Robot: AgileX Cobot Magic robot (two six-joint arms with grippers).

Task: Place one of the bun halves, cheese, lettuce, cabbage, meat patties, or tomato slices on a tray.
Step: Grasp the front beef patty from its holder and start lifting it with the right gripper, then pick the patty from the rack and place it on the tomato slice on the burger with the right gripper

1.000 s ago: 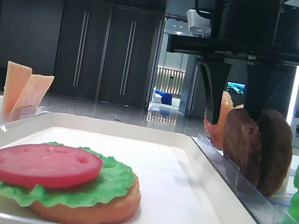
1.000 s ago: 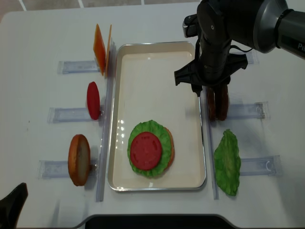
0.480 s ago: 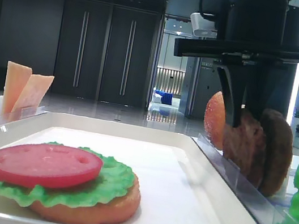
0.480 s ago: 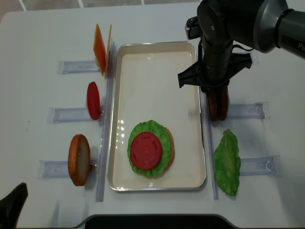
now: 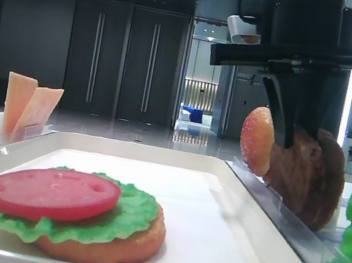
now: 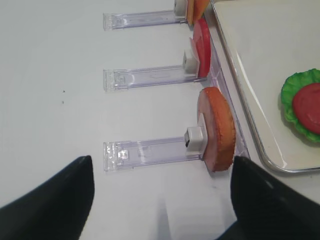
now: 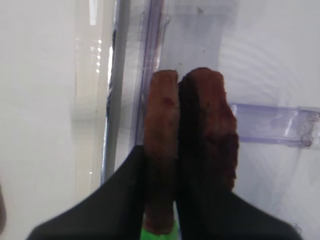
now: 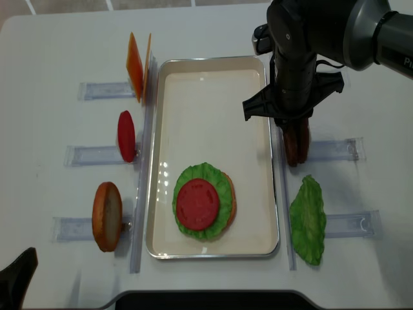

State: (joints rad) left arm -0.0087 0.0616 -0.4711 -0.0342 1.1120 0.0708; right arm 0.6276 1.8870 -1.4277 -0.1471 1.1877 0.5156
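Dark brown meat patties [image 7: 192, 150] stand on edge in clear rack [image 8: 329, 150] just right of tray [image 8: 193, 84]; I see right gripper [image 7: 162, 200] pinching nearer patty, black fingers [image 7: 127, 200] either side of it. Second patty pressed against first. Tray holds bun half [image 8: 230, 201] under lettuce [image 8: 187, 184] and tomato slice [image 8: 197, 205]. Left gripper [image 6: 160, 200] hovers with jaws spread wide above left racks, near upright bun half [image 6: 217, 127]. Cheese [image 8: 137, 64] upright at far left rack; spare lettuce leaf [image 8: 307, 221] right of tray.
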